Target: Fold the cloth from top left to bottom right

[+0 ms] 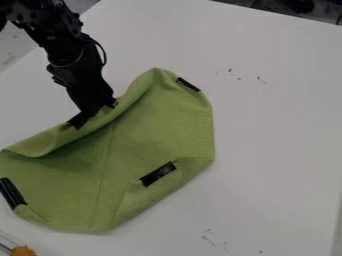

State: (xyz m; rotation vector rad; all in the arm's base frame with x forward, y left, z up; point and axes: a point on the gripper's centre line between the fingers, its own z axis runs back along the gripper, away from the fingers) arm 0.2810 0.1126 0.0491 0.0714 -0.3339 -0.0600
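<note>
The gripper (pixel 95 114) is at the upper left edge of the green cloth (pixel 143 132), low against the fabric. Its tip area merges with dark material at that edge, so its grip is unclear. Along this edge the cloth curls over in a long roll, with a shaded hollow beneath. Black strips mark the cloth at its upper right (pixel 188 84), at its lower left (pixel 12 193) and on a turned-in flap at the lower right (pixel 158 173). The rest of the cloth lies spread on the table with a faint crease down its middle.
The white table (pixel 280 130) extends around the cloth, with small dark marks at the upper right and near the bottom. An orange object (pixel 23 251) sits at the bottom left corner. Dark items stand beyond the table's far edge at the top right.
</note>
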